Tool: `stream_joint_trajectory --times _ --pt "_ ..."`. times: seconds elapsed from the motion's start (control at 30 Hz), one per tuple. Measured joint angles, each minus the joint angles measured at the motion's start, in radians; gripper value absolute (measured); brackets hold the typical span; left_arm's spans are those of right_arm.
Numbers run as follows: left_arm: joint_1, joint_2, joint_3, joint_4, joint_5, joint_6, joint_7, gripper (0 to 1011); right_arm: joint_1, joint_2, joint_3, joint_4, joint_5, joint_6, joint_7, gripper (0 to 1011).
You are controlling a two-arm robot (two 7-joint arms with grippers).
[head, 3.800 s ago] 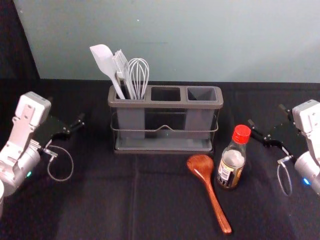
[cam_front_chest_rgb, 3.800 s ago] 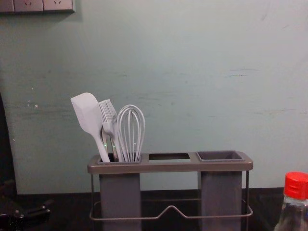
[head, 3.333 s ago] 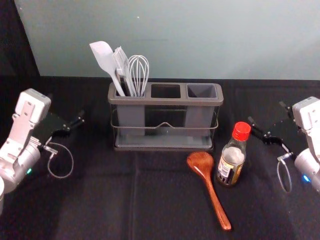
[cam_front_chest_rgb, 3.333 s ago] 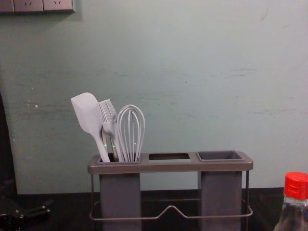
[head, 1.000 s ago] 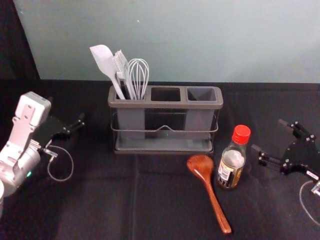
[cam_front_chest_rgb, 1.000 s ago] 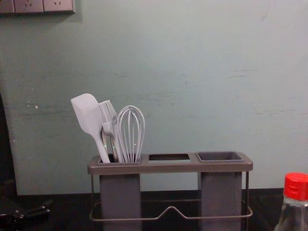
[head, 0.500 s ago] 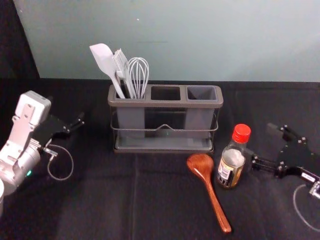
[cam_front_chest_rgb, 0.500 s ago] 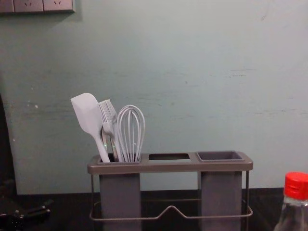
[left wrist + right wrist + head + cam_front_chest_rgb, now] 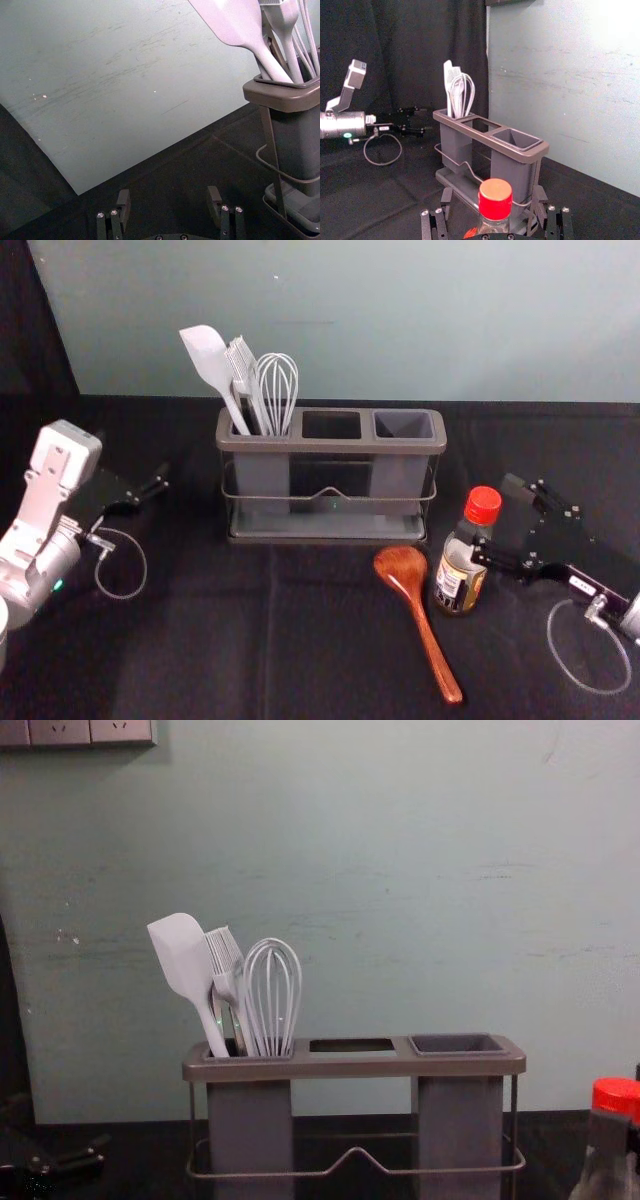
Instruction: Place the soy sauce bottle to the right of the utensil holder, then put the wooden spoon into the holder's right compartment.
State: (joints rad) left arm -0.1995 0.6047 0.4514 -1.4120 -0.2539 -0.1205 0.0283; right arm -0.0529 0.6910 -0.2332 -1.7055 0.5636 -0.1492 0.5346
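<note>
In the head view, we are holding our right gripper [image 9: 496,517] right by the soy sauce bottle [image 9: 457,585], which is standing up beside the wooden spoon [image 9: 403,570]. In the left wrist view, our left gripper [image 9: 169,194] is resting wide open near the utensil holder [image 9: 285,97]. In the right wrist view, our right fingers are sitting wide apart around the red cap [image 9: 495,199], while in the chest view the edge is cutting off the bottle.

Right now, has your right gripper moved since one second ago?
Yes: against the utensil holder in the head view, the right gripper moved left, to the soy sauce bottle.
</note>
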Motion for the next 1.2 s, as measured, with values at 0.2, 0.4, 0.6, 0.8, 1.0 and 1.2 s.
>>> stream_joint_trajectory --times 0.2,0.4,0.6,0.8,1.0,1.2 --pt "0.000 0.000 0.000 0.000 0.000 0.000 0.000 1005 0.013 -0.049 0.003 0.031 -0.008 0.002 0.011 1002" --pt "0.000 0.000 0.000 0.000 0.000 0.000 0.000 1005 0.020 -0.064 0.003 0.041 -0.014 0.002 0.014 1002" --pt "0.000 0.000 0.000 0.000 0.000 0.000 0.000 1005 0.030 -0.078 -0.002 0.050 -0.022 0.004 0.015 1002" --pt "0.000 0.000 0.000 0.000 0.000 0.000 0.000 1005 0.039 -0.090 -0.005 0.060 -0.025 0.007 0.015 917" --pt "0.000 0.000 0.000 0.000 0.000 0.000 0.000 1005 0.042 -0.093 -0.007 0.062 -0.027 0.011 0.012 749" --pt "0.000 0.000 0.000 0.000 0.000 0.000 0.000 1005 0.041 -0.092 -0.006 0.061 -0.027 0.011 0.011 552"
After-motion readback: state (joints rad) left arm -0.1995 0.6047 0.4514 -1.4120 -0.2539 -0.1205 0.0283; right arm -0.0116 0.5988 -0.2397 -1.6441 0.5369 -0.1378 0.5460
